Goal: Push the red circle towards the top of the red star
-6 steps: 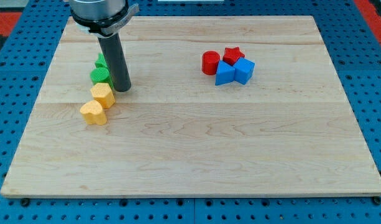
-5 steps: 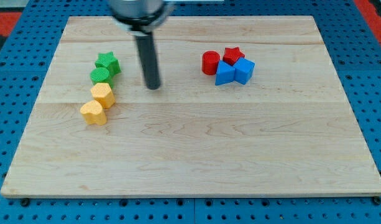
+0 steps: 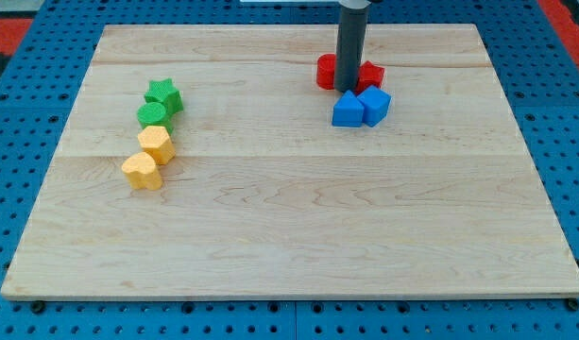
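The red circle [image 3: 325,72] sits near the view's top, just left of my rod. The red star [image 3: 370,75] is just right of the rod, partly hidden by it. My tip [image 3: 349,90] stands between the two red blocks, touching or almost touching both, right above the blue blocks.
Two blue blocks, a triangle-like one [image 3: 347,110] and a cube [image 3: 374,104], lie just below the tip. At the view's left a column runs down: green star [image 3: 163,95], green round block [image 3: 152,116], yellow hexagon [image 3: 157,144], yellow heart [image 3: 142,172].
My tip moved from beside the green and yellow blocks to the right and up, between the red blocks. The red circle and red star have shifted up, away from the blue blocks.
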You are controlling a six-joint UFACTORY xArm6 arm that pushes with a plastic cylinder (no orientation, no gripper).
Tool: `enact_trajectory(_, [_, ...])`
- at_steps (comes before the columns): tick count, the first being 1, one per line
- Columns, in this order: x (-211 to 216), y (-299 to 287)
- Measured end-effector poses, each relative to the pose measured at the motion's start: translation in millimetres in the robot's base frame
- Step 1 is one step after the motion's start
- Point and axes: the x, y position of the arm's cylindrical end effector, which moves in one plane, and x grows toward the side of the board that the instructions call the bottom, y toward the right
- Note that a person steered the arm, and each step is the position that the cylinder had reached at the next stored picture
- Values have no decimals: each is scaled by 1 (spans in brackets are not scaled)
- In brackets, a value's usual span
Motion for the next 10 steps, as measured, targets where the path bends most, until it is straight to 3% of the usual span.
enact_trajectory(2, [0, -3])
enact_trajectory(5, [-10, -63])
enact_trajectory(7, [-59, -10])
enact_trajectory(8, [-63, 7])
enact_trajectory(10, [-83, -26])
